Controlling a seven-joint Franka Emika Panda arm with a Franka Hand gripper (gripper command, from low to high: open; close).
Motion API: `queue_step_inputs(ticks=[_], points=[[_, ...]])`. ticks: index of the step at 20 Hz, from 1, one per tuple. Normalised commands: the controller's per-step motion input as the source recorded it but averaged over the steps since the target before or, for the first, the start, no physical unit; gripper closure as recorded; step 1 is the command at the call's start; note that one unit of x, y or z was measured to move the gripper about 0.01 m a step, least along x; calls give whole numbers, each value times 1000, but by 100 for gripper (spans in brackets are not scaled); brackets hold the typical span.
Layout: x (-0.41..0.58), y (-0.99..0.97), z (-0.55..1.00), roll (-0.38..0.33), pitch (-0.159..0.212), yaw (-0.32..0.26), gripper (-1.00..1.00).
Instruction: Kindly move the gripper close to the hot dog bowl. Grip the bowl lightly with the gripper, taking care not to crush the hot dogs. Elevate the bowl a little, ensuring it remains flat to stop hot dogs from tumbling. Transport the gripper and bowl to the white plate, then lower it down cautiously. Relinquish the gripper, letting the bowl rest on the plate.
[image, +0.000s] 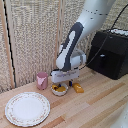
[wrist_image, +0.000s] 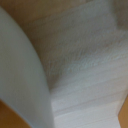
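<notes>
While the big white-and-grey robot arm (image: 75, 40) leans down over the light wooden table (image: 90, 102), its small dark-tipped gripper (image: 64, 81) sits right above the small round white bowl (image: 59, 90). The fingers are apart. Yellow-orange hot dog pieces (image: 59, 88) lie inside the bowl. A pink cup (image: 42, 80) stands just beside it on the exterior view's left, and an orange block (image: 78, 88) lies just beside it on the right. The large flat white plate with a patterned rim (image: 15, 116) rests nearer, to the left, with bare table between. A black box (image: 110, 52) stands far right. The wrist view is a blur of white, light wood and some orange.
</notes>
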Motion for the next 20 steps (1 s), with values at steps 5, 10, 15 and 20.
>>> queue_step_inputs(ticks=[5,10,15,20], points=[[-2,31,-29,-15,0,0,100],[5,17,0,-5,-30,0,100],[0,0,2,1,-96,25,100],[-37,-11,165,37,-17,65,100]])
